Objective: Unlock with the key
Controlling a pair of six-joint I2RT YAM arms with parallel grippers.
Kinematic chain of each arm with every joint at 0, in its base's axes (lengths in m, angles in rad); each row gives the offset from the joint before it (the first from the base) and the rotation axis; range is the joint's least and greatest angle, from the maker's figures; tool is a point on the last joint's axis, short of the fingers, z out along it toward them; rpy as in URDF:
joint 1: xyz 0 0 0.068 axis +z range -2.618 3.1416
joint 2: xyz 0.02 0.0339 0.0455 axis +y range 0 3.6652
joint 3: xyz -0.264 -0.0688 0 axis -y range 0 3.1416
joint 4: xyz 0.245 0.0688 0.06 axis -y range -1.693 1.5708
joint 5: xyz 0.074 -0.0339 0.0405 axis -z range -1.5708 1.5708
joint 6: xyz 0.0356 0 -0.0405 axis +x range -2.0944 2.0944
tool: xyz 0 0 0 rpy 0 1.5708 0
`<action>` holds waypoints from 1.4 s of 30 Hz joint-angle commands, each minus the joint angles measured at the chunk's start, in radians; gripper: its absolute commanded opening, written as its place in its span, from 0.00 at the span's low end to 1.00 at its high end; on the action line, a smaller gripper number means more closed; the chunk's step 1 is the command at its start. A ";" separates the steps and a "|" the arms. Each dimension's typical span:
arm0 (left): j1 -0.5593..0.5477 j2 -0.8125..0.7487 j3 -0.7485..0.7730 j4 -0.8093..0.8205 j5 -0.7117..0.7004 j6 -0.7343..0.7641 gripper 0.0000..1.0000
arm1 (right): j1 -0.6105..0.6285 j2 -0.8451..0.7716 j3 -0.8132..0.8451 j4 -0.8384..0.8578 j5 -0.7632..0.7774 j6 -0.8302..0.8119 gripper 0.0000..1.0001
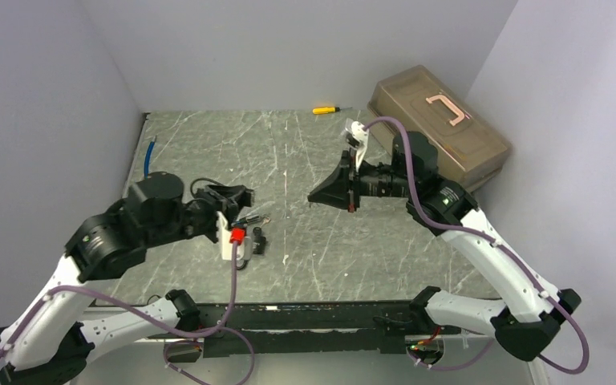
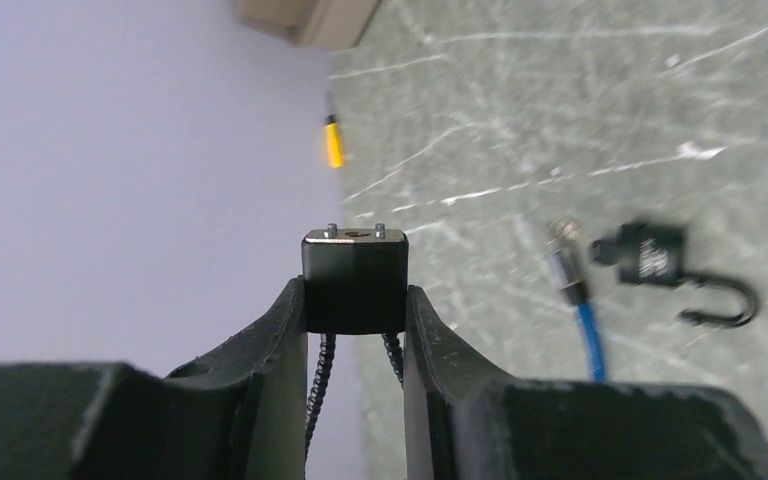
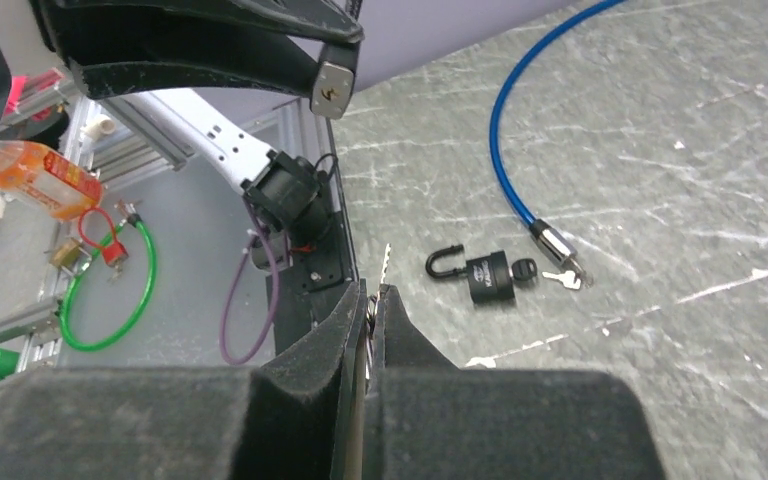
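Padlock (image 3: 485,275), blue cable (image 3: 496,120) lie near held lock (image 2: 355,280); toolbox (image 1: 441,120), screwdriver (image 1: 326,110) far back.

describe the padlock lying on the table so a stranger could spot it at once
On the grey marbled table, look left of centre toward the near edge, where a blue cable ends in a silver tip. Beside that tip lies the padlock: the only squat black block with a curved shackle, unlike the thin cable and the small silver key next to it.
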 commanded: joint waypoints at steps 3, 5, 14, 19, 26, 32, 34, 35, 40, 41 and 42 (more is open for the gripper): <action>-0.002 0.026 0.140 -0.063 -0.149 0.213 0.00 | 0.090 0.137 0.178 -0.030 0.004 -0.011 0.00; -0.002 0.030 0.152 -0.045 -0.148 0.203 0.00 | 0.120 0.170 0.199 -0.034 0.037 -0.015 0.00; -0.002 -0.035 0.043 0.015 -0.145 0.255 0.00 | 0.235 0.274 0.317 -0.100 0.137 -0.059 0.00; -0.002 -0.058 0.015 0.068 -0.103 0.251 0.00 | 0.242 0.268 0.315 -0.064 0.152 -0.029 0.00; -0.005 -0.059 0.021 0.081 -0.043 0.251 0.00 | 0.242 0.268 0.290 0.015 0.144 0.030 0.00; -0.004 -0.068 0.007 0.085 -0.038 0.254 0.00 | 0.242 0.260 0.274 0.075 0.121 0.067 0.00; -0.005 -0.069 0.007 0.086 -0.037 0.250 0.00 | 0.242 0.261 0.274 0.085 0.118 0.075 0.00; -0.004 -0.069 0.008 0.085 -0.037 0.251 0.00 | 0.242 0.264 0.276 0.087 0.118 0.079 0.00; -0.004 -0.067 0.011 0.079 -0.031 0.252 0.00 | 0.242 0.276 0.283 0.096 0.114 0.084 0.00; -0.005 -0.066 0.012 0.079 -0.030 0.251 0.00 | 0.242 0.277 0.284 0.097 0.112 0.083 0.00; -0.005 -0.064 0.014 0.079 -0.030 0.252 0.00 | 0.241 0.279 0.284 0.096 0.110 0.083 0.00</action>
